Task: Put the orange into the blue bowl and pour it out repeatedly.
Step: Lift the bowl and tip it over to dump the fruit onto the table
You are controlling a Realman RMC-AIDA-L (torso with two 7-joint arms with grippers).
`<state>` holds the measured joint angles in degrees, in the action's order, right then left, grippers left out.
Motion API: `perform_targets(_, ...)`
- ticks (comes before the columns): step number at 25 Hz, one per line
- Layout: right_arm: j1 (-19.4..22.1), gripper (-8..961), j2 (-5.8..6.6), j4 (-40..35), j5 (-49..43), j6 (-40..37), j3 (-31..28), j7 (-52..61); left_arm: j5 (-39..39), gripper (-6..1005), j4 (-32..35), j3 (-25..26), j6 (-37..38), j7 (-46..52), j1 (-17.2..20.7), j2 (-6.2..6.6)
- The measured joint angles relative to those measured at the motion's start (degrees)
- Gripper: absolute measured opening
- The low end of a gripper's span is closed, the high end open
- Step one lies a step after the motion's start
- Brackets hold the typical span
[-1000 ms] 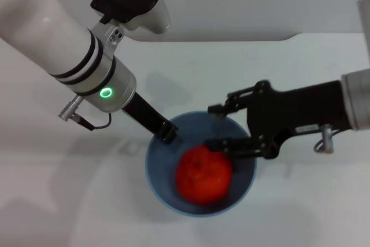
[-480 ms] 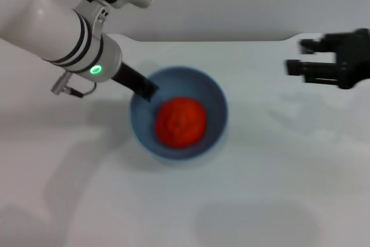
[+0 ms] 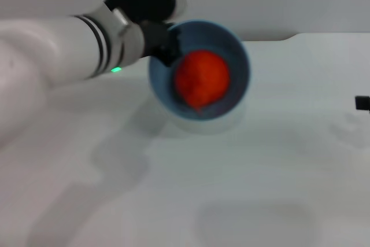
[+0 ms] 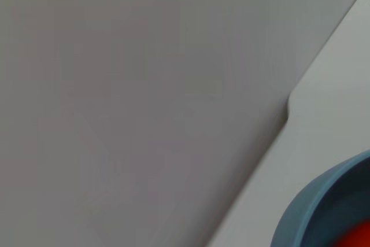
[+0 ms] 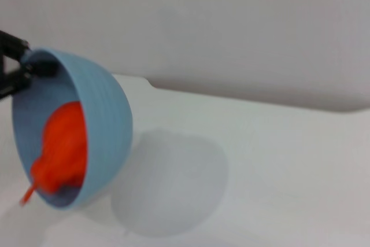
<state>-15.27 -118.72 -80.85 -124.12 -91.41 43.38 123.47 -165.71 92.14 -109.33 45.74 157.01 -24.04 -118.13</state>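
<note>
Orange (image 3: 202, 78) in tilted blue bowl (image 3: 240, 62)

The left arm reaches across, raised; its left gripper (image 3: 167, 41) is clamped on the blue bowl's (image 3: 240, 62) rim; the right gripper (image 3: 362, 103) barely shows at the edge.

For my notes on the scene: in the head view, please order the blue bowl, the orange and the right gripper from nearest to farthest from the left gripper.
1. The blue bowl: the left gripper holds its rim, tilted above the table.
2. The orange: inside the bowl, just past the rim.
3. The right gripper: only its tip shows, at the far right edge.
</note>
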Motion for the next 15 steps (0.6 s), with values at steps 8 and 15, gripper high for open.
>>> perform_targets(8, 0.7, 540, 0.0, 1.4, -1.0, -0.7, -1.5, 0.2, 0.0, 0, -2.1, -12.9, -25.3, -14.8, 8.1, -0.34)
perform_targets(15, 1.0, 539, -0.11, 1.5, -0.9, -1.3, -2.2, 0.2, 0.3, -1, -17.0, -25.0, -58.0, -38.0, 12.7, -0.79)
